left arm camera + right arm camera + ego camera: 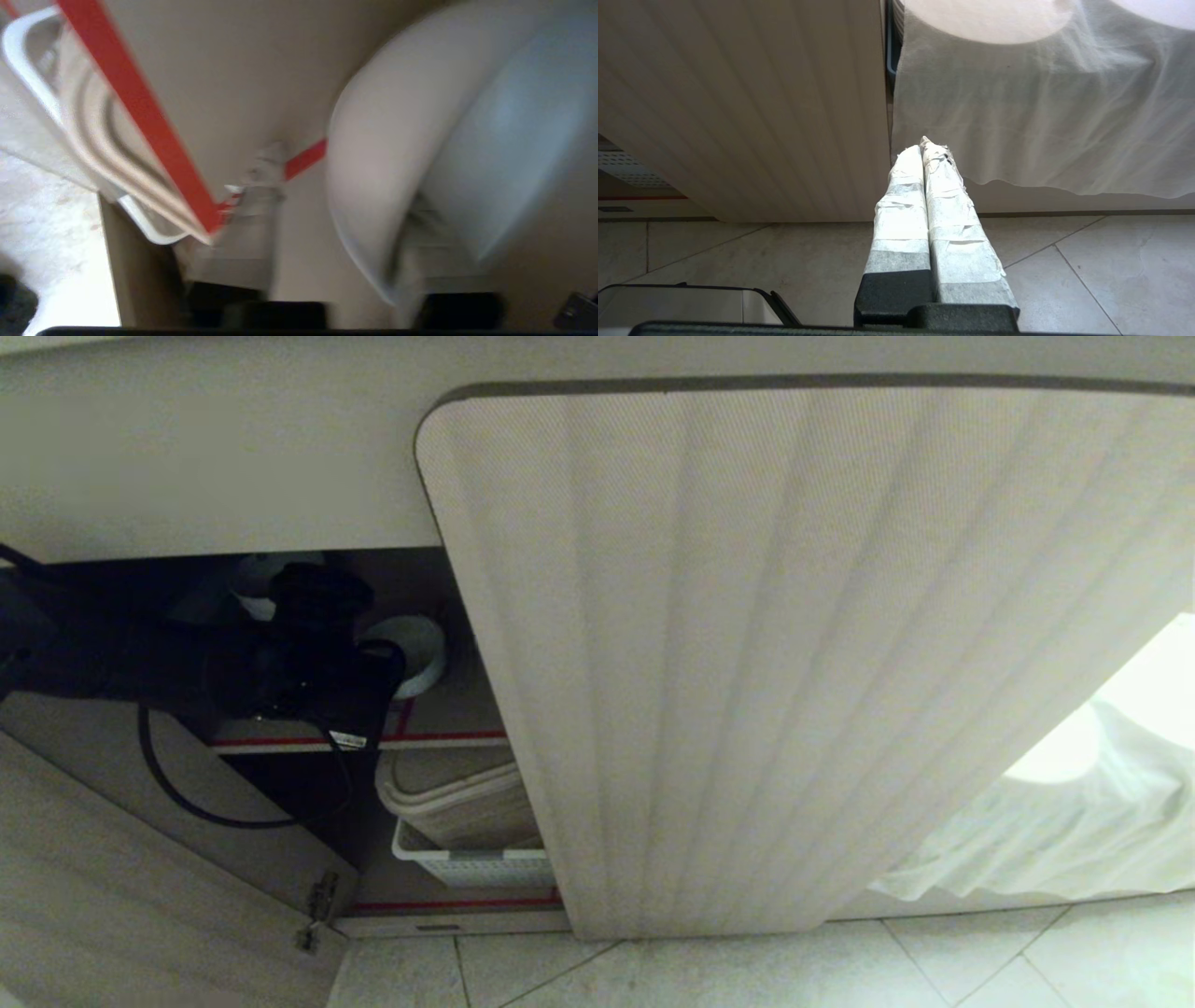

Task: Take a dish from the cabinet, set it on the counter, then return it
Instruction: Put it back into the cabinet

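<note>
The dish [415, 653], a small white bowl, stands on the upper shelf [448, 739] of the cabinet, just right of my black left arm [308, 653] that reaches inside. In the left wrist view the dish [387, 154] fills the right side. My left gripper [343, 186] straddles its wall, one finger [254, 186] outside and one [432, 233] inside, open with a gap to the wall. My right gripper [923, 144] hangs shut and empty near the floor. The counter's top is out of view.
The fluted right door [794, 663] stands open beside the opening, and the left door [140, 859] swings out low. The lower shelf holds a white basket [476, 868] with beige trays [457, 803]. Another white dish [257, 583] shows behind the arm. A white cloth [1055, 821] hangs at right.
</note>
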`<state>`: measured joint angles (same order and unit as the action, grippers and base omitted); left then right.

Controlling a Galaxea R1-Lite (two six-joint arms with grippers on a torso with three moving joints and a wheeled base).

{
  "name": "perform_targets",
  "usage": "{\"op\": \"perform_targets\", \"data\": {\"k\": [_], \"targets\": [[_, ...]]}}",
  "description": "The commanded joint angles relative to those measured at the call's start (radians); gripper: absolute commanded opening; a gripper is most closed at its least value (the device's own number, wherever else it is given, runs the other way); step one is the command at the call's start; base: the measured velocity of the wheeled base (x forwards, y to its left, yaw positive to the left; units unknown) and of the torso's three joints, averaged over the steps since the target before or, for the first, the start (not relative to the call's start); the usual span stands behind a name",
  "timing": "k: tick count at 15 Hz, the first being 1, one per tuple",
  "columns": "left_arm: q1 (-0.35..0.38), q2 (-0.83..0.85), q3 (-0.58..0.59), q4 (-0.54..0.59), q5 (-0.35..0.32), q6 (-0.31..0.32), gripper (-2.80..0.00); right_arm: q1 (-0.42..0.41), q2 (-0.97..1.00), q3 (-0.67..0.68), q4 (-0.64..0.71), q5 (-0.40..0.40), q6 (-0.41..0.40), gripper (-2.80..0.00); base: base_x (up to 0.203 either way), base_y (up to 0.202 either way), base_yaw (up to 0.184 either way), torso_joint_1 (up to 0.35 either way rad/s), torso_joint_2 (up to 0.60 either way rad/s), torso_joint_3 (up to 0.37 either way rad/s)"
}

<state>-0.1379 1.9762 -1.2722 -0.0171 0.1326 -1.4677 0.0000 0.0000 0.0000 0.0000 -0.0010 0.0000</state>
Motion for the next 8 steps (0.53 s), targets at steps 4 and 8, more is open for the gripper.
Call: {"op": "perform_targets", "data": {"k": [4, 8], "targets": [[0.0, 0.004, -0.013, 0.0, 0.013, -0.005, 0.0, 0.0, 0.0, 0.0, 0.0, -0.001, 0.0, -2.8, 0.0, 0.0, 0.0, 0.0, 0.0, 0.0], [0.0, 0.007, -0.036, -0.003, 0.037, -0.003, 0.0, 0.0, 0.0, 0.0, 0.0, -0.001, 0.0, -2.8, 0.0, 0.0, 0.0, 0.0, 0.0, 0.0]]}}
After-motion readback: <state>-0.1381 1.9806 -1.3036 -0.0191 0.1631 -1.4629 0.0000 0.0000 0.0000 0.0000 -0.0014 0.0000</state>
